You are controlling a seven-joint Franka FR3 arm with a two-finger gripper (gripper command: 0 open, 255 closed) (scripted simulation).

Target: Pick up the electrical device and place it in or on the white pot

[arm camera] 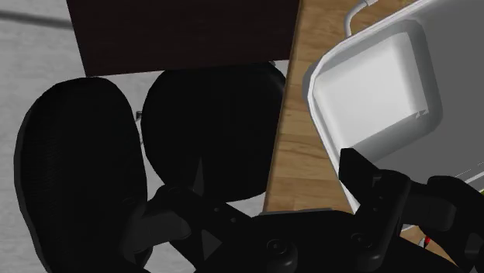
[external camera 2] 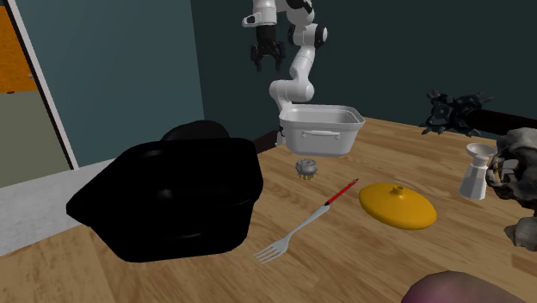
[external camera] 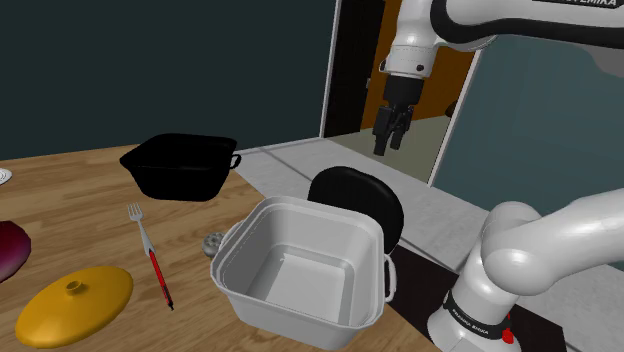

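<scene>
The electrical device (external camera: 213, 243) is a small grey round part with short prongs underneath. It stands on the wooden table (external camera: 80, 190), just beside one corner of the white pot (external camera: 262, 300). The pot is rectangular, round-cornered, upright and open-topped, with side handles.

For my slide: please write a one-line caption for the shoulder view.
The gripper hangs high and empty; a small grey device lies on the table beside the white pot.

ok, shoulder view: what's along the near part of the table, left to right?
dark purple object → yellow lid → fork with red handle → small grey device → white pot → arm's base. Black pot left out: it sits farther back, overlapping the fork and the device.
</scene>
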